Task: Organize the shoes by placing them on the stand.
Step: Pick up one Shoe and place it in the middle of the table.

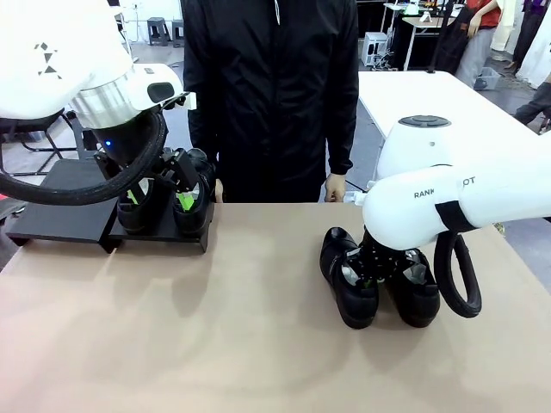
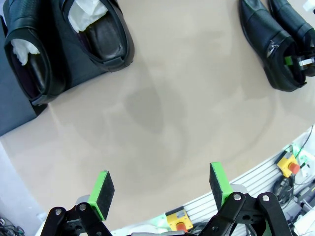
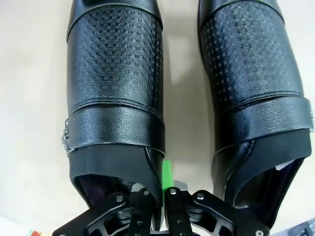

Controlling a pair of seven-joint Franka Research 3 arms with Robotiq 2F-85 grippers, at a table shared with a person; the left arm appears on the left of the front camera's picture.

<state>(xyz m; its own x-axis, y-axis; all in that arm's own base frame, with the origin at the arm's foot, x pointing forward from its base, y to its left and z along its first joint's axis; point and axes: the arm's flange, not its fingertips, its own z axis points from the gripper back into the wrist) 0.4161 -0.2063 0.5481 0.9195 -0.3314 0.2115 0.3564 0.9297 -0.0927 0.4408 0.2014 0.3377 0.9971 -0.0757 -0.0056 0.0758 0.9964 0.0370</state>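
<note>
Fingers (image 3: 166,172) of the right gripper (image 3: 160,186) pinch the wall of a shoe (image 3: 115,73) right of the stand (image 1: 60,202); the left gripper (image 2: 160,189) hangs spread beside it.

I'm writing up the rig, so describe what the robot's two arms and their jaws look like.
The left arm and right arm are rounded, glossy white, each with a thick black cable. The right bears grey lettering. Their jaws are black linkages with green pads.

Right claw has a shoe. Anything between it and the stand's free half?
Yes. The right claw is shut on a glossy black leather shoe. The low black stand has its bare left section past two black paper-stuffed shoes on its right section, with the open left claw hanging by them.
</note>
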